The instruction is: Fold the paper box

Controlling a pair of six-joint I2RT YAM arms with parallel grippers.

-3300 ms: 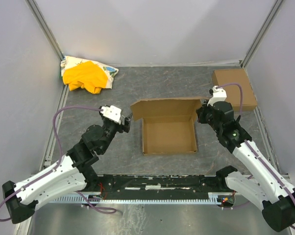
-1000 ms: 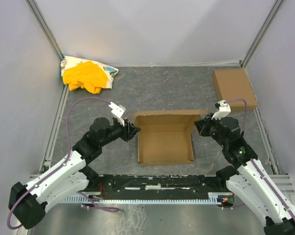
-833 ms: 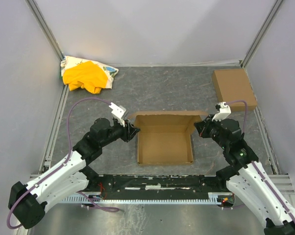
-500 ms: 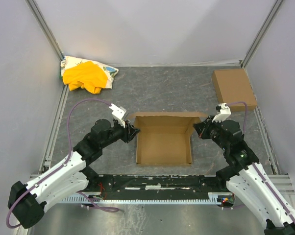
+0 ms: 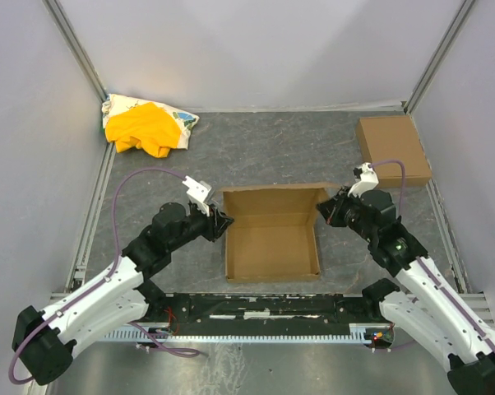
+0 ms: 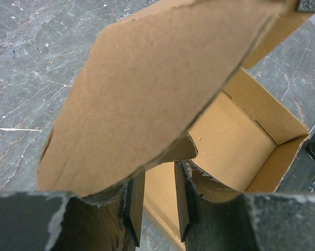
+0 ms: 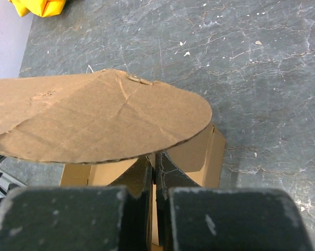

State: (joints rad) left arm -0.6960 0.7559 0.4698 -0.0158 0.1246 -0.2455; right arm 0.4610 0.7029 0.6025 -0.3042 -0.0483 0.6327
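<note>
The paper box (image 5: 272, 247) sits open-topped at the middle of the table, and its lid flap (image 5: 272, 196) stands up along the far side, leaning over the tray. My left gripper (image 5: 223, 220) is at the lid's left corner. In the left wrist view its jaws (image 6: 157, 180) stand apart, with the box floor (image 6: 231, 151) showing through the gap and the fingertips hidden under the lid flap (image 6: 157, 78). At the lid's right corner is my right gripper (image 5: 324, 212). In the right wrist view its jaws (image 7: 154, 162) are pressed together under the rounded flap (image 7: 105, 120), with thin cardboard between them.
A smaller closed cardboard box (image 5: 393, 150) lies at the far right by the wall. A yellow cloth (image 5: 145, 130) on a printed bag lies in the far left corner. White walls enclose three sides, and a metal rail (image 5: 264, 311) runs along the near edge.
The box has slid slightly left and toward the near edge. My right gripper has moved left with the lid's corner, and the lid leans further over the tray. The left gripper has moved lower and narrowed its jaws.
</note>
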